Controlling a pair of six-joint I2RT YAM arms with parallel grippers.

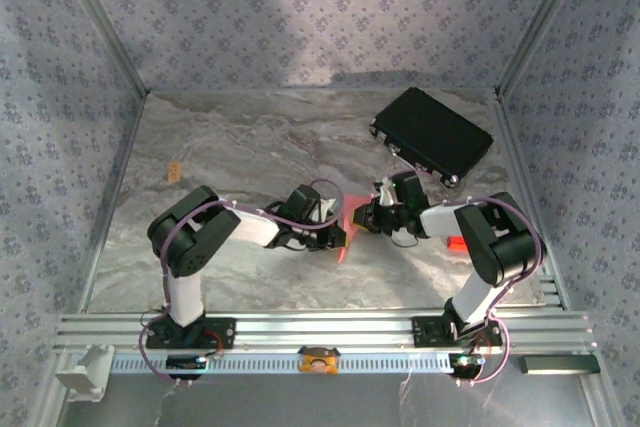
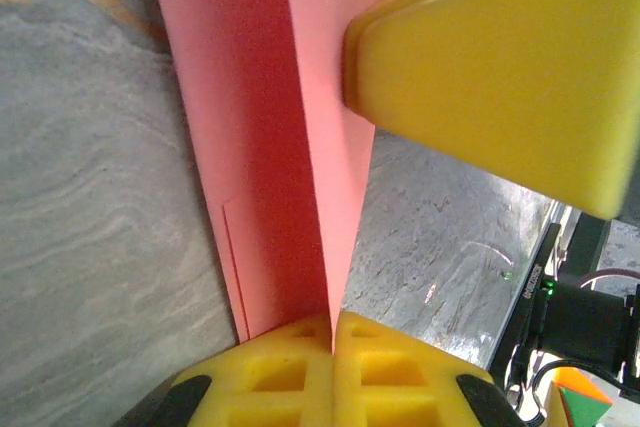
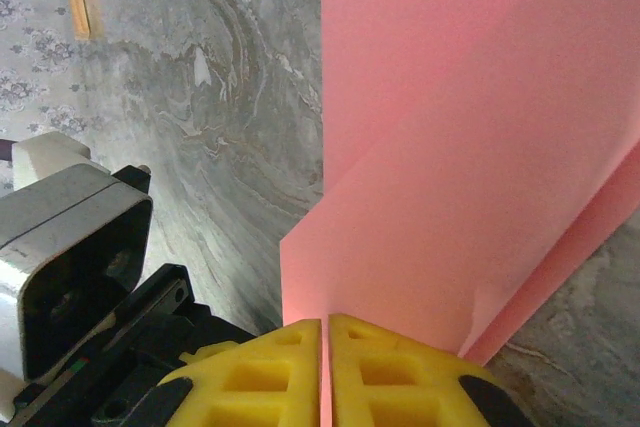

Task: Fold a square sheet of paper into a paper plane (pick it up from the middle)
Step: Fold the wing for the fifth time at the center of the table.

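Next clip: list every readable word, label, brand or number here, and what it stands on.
No text is legible.
White print on the black housing, left wrist view: too blurred to read.
Pink paper: no writing.
Black case: no label readable.

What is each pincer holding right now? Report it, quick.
Left pincer: closed, holding the folded pink paper.
Right pincer: closed, holding the same paper.

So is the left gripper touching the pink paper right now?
Touching. In the left wrist view the left gripper is shut, and the pink paper runs straight into the seam between its yellow fingers.
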